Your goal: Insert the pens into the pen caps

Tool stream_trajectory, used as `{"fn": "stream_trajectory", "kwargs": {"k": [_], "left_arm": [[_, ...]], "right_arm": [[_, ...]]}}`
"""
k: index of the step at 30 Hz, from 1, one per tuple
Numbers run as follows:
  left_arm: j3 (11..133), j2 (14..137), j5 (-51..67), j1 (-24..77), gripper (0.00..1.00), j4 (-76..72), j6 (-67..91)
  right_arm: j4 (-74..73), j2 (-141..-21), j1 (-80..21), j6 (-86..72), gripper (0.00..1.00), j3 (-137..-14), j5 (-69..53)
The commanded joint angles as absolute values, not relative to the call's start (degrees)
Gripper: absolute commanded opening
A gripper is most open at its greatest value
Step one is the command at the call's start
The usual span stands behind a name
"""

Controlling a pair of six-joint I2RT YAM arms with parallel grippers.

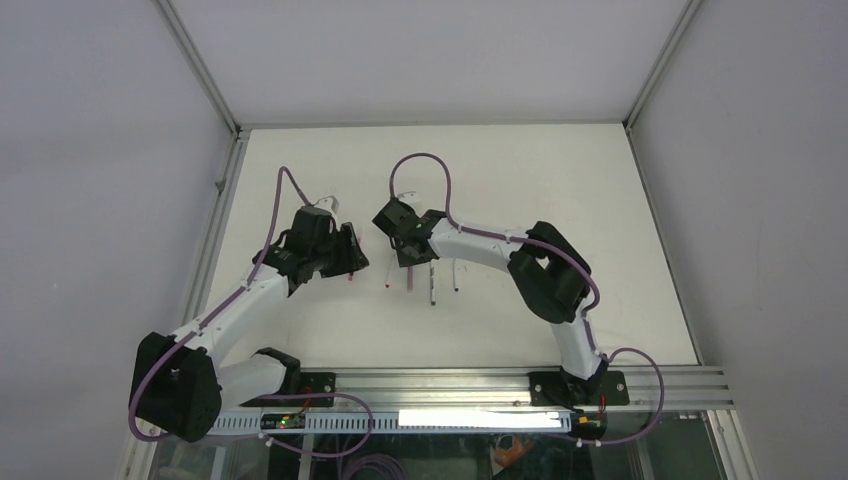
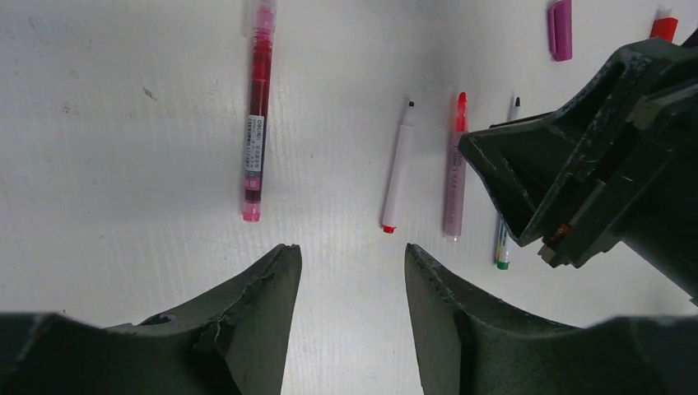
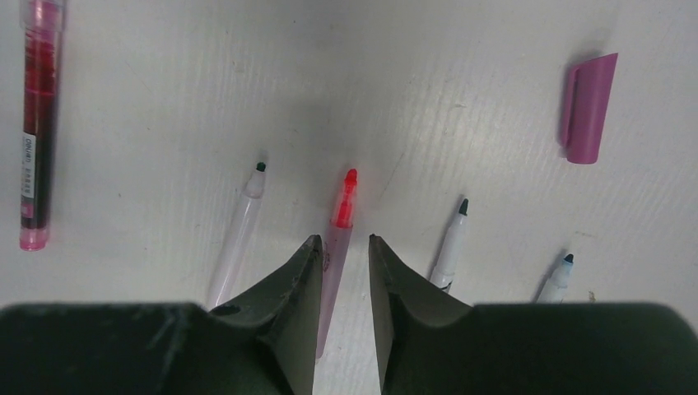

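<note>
On the bench (image 3: 461, 99), your right pincer (image 3: 342, 240) straddles the red-tipped pen (image 3: 344, 206), unclenched; left pincer (image 2: 352, 251) released; neighbouring pens (image 3: 451, 243) bare-tipped, magenta cap (image 3: 588, 107) unused.

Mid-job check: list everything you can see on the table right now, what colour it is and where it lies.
dark red pen: one, dark red, far left in the right wrist view
pale pink pen: one, dark tip, next in the row
pinkish-red pen: one, red tip, middle of the row
white pens: two, one dark-tipped, one blue-tipped, right of the pinkish-red one
magenta cap: one, lying alone beyond the white pens
red cap: one, at the top edge of the left wrist view, partly cut off
table: one, white
right gripper: one, black, open, straddling the pinkish-red pen
left gripper: one, black, open, empty, over bare table
</note>
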State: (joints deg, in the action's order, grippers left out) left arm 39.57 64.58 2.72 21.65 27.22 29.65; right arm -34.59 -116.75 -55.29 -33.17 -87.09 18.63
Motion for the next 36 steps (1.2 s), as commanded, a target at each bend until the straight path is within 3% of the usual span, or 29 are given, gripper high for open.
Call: {"fn": "stream_trajectory", "kwargs": {"k": [1,13,18,24,36], "left_arm": [[39.4,62.5,5.0,21.5,0.51,25.4,30.7],[39.3,62.1,4.5,21.5,0.51,25.4,30.6],[39.1,61.9,4.1,21.5,0.51,25.4,30.6],[36.7,60.5,6.6,21.5,0.51,21.2,30.3],[28.2,62.5,23.5,21.6,0.52,-12.3,30.3]], "right_arm": [[-35.0,-117.7,-55.5,-34.5,0.29,-89.7,19.9],[-34.3,-121.4,-55.5,-34.2,0.24,-90.8,18.5],[-35.7,-122.2,-55.5,-34.1,0.00,-91.4,18.3],[-31.2,-116.4,-55.3,-33.7,0.00,-86.6,20.4],[-12.3,-92.7,-53.6,-27.3,0.00,-73.8,23.8]]}}
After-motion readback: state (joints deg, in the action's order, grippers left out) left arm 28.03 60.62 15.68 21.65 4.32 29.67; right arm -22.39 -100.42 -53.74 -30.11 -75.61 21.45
